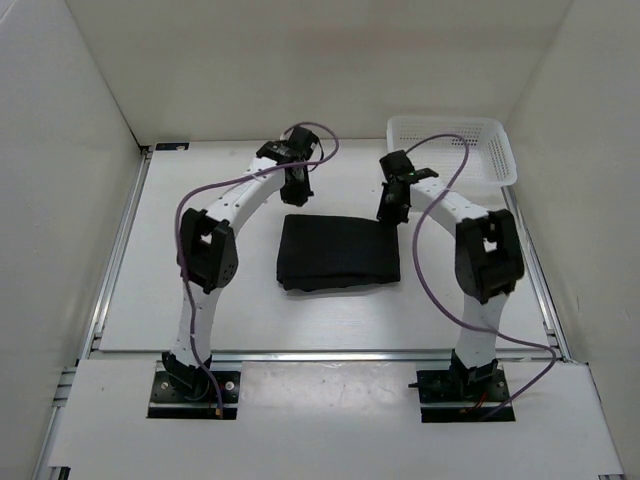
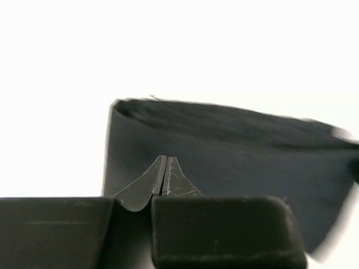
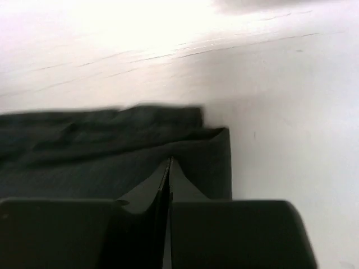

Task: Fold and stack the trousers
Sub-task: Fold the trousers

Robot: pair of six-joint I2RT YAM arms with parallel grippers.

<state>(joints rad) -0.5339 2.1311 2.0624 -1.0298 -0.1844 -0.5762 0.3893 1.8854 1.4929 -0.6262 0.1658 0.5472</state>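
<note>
The black trousers (image 1: 338, 253) lie folded into a flat rectangle in the middle of the table. My left gripper (image 1: 296, 197) hangs just above the far left edge of the fold, its jaws shut with nothing between them. In the left wrist view the closed tips (image 2: 166, 158) point down over the dark cloth (image 2: 235, 151). My right gripper (image 1: 388, 213) is over the far right corner, also shut and empty. In the right wrist view its closed tips (image 3: 170, 161) sit above the layered corner of the cloth (image 3: 84, 157).
A white plastic mesh basket (image 1: 452, 148) stands at the back right, just behind the right arm. White walls enclose the table on three sides. Purple cables loop off both arms.
</note>
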